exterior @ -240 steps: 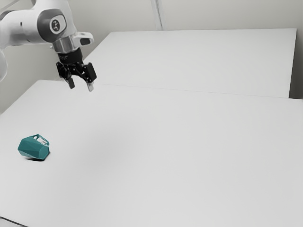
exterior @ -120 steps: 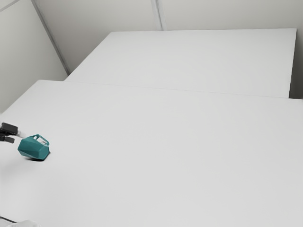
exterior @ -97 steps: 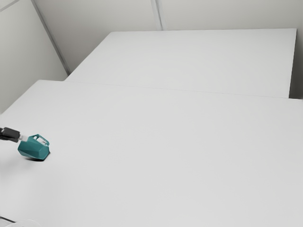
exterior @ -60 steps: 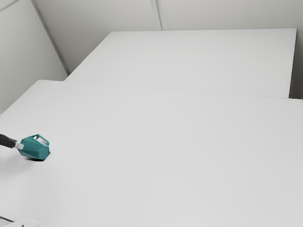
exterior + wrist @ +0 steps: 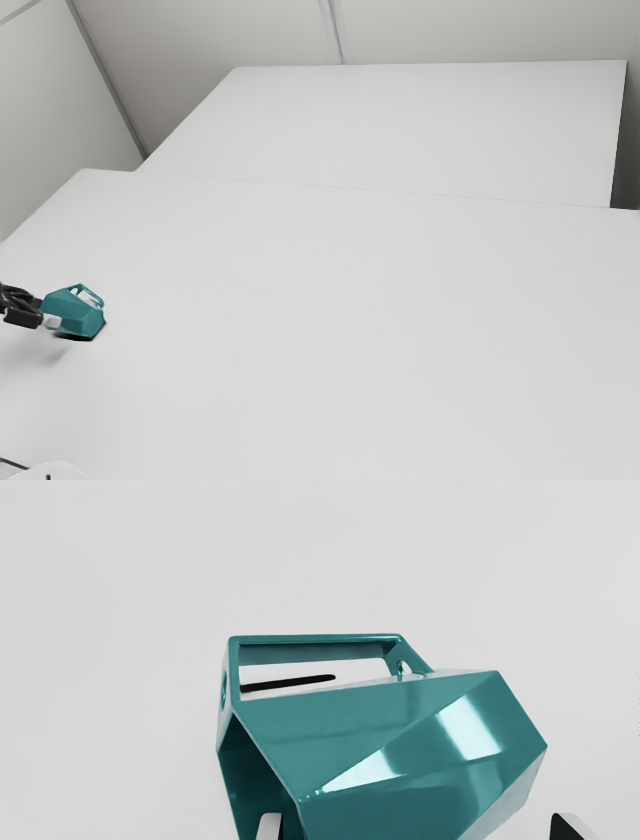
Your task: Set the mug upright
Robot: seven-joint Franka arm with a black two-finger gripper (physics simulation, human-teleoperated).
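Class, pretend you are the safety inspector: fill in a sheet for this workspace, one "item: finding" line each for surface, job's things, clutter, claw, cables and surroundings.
Surface: white table, plain and smooth-looking.
Job's things: teal faceted mug lying on its side, not upright; its handle is visible.
Clutter: nothing seen.
Claw: open at the mug; one finger is at the mug's mouth, the other stands apart from the mug with a gap.
Cables: thin dark line at the exterior view's lower left; possibly a cable, cannot tell.
Surroundings: pale walls, another white surface beyond the table, and an unidentified pale rounded shape at the exterior view's bottom edge.
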